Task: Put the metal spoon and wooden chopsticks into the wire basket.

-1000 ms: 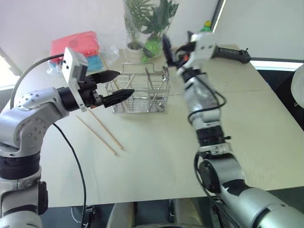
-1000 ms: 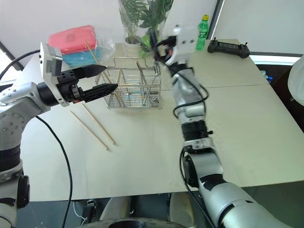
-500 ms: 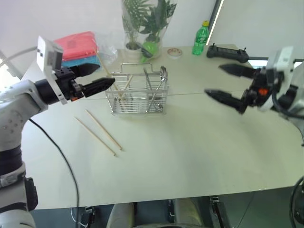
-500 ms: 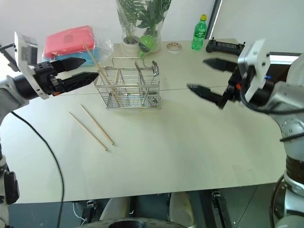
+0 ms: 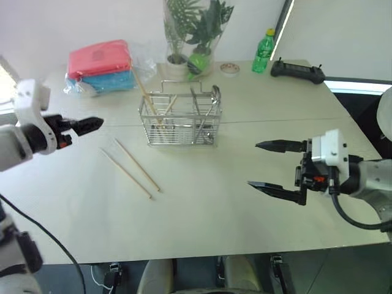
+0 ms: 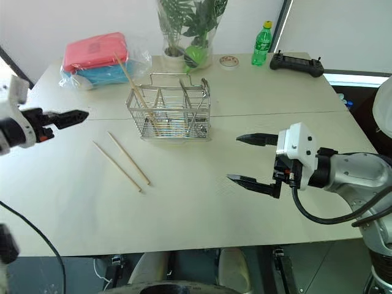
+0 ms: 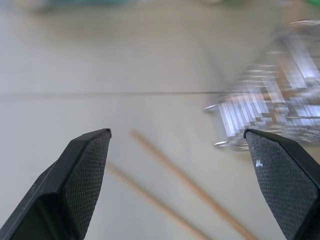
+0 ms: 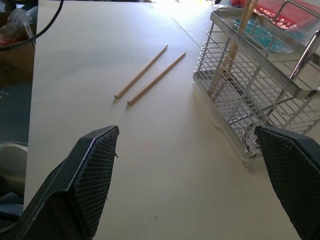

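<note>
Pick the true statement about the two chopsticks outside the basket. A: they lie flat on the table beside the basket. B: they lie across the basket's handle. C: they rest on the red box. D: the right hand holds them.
A: the two chopsticks lie flat on the table, apart from the wire basket; the right hand is open and empty.

A pale beige desk [image 6: 184, 208] fills most of the room ahead, a thin seam running across it from side to side. Behind it stands a plain white wall [image 6: 73, 24]. A dark upright frame [image 6: 280, 24] splits that wall from a second white panel on the right. Bright daylight falls on the desk's far edge, and a strip of light glows at the far right [image 6: 355, 78]. Below the desk's near edge the floor is dark.
</note>
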{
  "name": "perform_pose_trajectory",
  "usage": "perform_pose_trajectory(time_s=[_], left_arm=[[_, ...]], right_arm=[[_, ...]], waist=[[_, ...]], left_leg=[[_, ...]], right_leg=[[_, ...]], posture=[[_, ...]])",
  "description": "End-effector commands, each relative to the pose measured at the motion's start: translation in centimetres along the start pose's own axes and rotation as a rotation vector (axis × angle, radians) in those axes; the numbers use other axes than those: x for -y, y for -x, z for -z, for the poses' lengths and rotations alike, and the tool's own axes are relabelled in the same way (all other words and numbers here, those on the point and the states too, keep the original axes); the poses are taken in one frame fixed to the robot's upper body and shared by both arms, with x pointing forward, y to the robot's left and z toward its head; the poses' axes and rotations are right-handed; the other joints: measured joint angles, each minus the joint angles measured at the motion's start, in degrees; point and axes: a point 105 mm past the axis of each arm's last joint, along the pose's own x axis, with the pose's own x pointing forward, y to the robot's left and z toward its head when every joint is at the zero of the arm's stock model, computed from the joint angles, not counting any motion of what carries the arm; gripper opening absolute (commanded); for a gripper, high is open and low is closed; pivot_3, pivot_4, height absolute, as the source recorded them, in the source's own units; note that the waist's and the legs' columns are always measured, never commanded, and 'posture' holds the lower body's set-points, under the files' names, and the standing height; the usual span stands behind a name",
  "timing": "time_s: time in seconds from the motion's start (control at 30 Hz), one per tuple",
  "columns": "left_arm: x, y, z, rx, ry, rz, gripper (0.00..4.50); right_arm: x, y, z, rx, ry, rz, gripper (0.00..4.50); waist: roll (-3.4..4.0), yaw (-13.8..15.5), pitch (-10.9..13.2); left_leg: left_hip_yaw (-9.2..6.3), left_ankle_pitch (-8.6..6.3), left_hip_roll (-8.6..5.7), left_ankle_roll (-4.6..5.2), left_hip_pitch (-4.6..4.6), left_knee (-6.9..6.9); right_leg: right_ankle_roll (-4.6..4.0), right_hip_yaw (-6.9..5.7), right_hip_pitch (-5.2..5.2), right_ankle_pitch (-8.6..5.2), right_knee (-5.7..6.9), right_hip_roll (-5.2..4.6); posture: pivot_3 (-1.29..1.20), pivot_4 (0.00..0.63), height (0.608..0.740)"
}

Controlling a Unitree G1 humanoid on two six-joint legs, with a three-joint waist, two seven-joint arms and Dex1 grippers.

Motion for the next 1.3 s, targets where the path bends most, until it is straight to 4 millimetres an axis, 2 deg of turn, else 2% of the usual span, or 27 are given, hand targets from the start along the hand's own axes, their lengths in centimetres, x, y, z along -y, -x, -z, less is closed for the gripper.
perform_pose_trajectory(time_s=[0.03, 0.2, 0.33, 0.47, 0.7, 0.97, 1.3], left_arm=[[-2.5, -0.9, 1.4, -0.020, 0.153, -0.275, 4.50], [-0.2, -3.1, 2.4, -0.028, 0.273, -0.376, 4.50], [1.6, -3.8, 2.1, -0.034, 0.336, -0.424, 4.50], [1.0, -3.8, 2.7, -0.076, 0.411, -0.512, 4.50], [0.2, -4.2, 3.6, -0.157, 0.434, -0.587, 4.50], [1.2, -6.2, 3.1, -0.259, 0.366, -0.517, 4.50], [0.4, -9.1, 3.9, -0.314, 0.277, -0.546, 4.50]], right_arm=[[0.1, -0.6, -0.5, 0.034, 0.038, 0.013, 4.46], [-0.3, -1.7, -0.8, 0.064, 0.039, -0.011, 4.46], [-0.3, -2.2, -0.9, 0.071, 0.038, -0.009, 4.46], [-0.3, -2.2, -1.3, 0.080, 0.033, 0.007, 4.46], [-0.1, -2.1, -1.6, 0.082, 0.029, 0.062, 4.46], [-0.4, -2.2, -2.1, 0.107, 0.014, 0.104, 4.46], [-0.4, -2.1, -2.4, 0.117, 0.009, 0.165, 4.46]], waist=[[-0.07, 0.32, 0.01], [-0.53, 0.39, 0.03], [-0.54, 0.45, 0.02], [-0.54, 0.06, 0.01], [-0.56, 0.62, 0.01], [-0.57, 1.70, 0.00], [-0.46, 1.71, -0.06]], left_leg=[[0.00, 0.02, -0.01, -0.03, 0.00, 0.00], [-0.15, 0.18, -0.06, -0.34, -0.11, 0.02], [-0.18, 0.26, -0.09, -0.50, -0.10, 0.01], [-0.15, 0.29, -0.09, -0.56, -0.04, -0.05], [-0.16, 0.34, -0.09, -0.63, -0.05, -0.06], [-0.17, 0.35, -0.12, -0.66, -0.08, -0.04], [-0.16, 0.35, -0.12, -0.66, -0.11, -0.07]], right_leg=[[-0.02, 0.00, 0.01, 0.04, -0.01, 0.00], [-0.06, -0.01, 0.05, 0.09, -0.04, -0.01], [-0.07, -0.01, 0.08, 0.09, -0.04, -0.02], [-0.06, 0.00, 0.06, 0.09, -0.02, -0.01], [-0.06, -0.02, 0.06, 0.09, 0.01, 0.00], [-0.12, -0.02, 0.04, 0.08, -0.01, 0.01], [-0.09, -0.02, -0.02, 0.10, 0.01, 0.01]], posture=[[0.00, 0.150, 0.703], [0.00, 0.150, 0.703], [0.00, 0.150, 0.703], [0.00, 0.150, 0.703], [0.00, 0.150, 0.703], [0.00, 0.150, 0.703], [0.00, 0.150, 0.703]])
